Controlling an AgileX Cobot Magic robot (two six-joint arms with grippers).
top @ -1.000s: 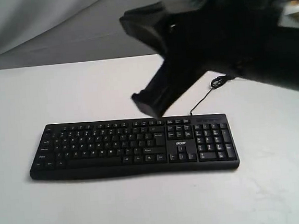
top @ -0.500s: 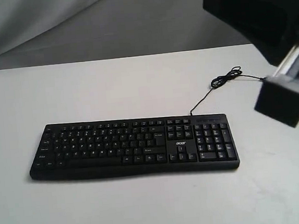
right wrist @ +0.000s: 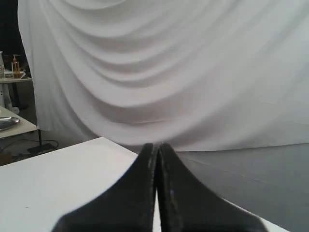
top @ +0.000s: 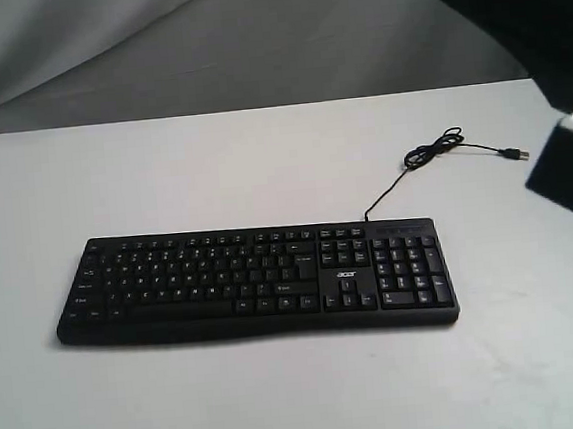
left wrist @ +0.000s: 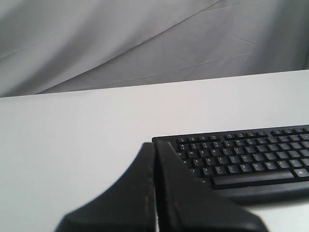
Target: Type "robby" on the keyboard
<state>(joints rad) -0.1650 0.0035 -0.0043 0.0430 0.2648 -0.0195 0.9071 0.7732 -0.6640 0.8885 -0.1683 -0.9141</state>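
Note:
The black keyboard [top: 254, 280] with white legends and a number pad lies flat on the white table [top: 282, 396]; its thin USB cable [top: 439, 147] curls away behind it, plug end free. My right arm [top: 554, 61] shows only as a dark bulk at the right edge of the exterior view, off the keyboard. In the right wrist view my right gripper [right wrist: 158, 146] is shut and empty, aimed at the table corner and the drape. My left gripper [left wrist: 155, 145] is shut and empty, its tip well above the table and short of the keyboard [left wrist: 246, 162]. The left arm is outside the exterior view.
A grey-white cloth backdrop [top: 152, 56] hangs behind the table. Off to the side in the right wrist view stand a small table with a metal dish [right wrist: 7, 123] and some bottles [right wrist: 17, 65].
My right arm has swung from above the keyboard's middle out to the right edge of the exterior view. The keyboard and cable have not moved.

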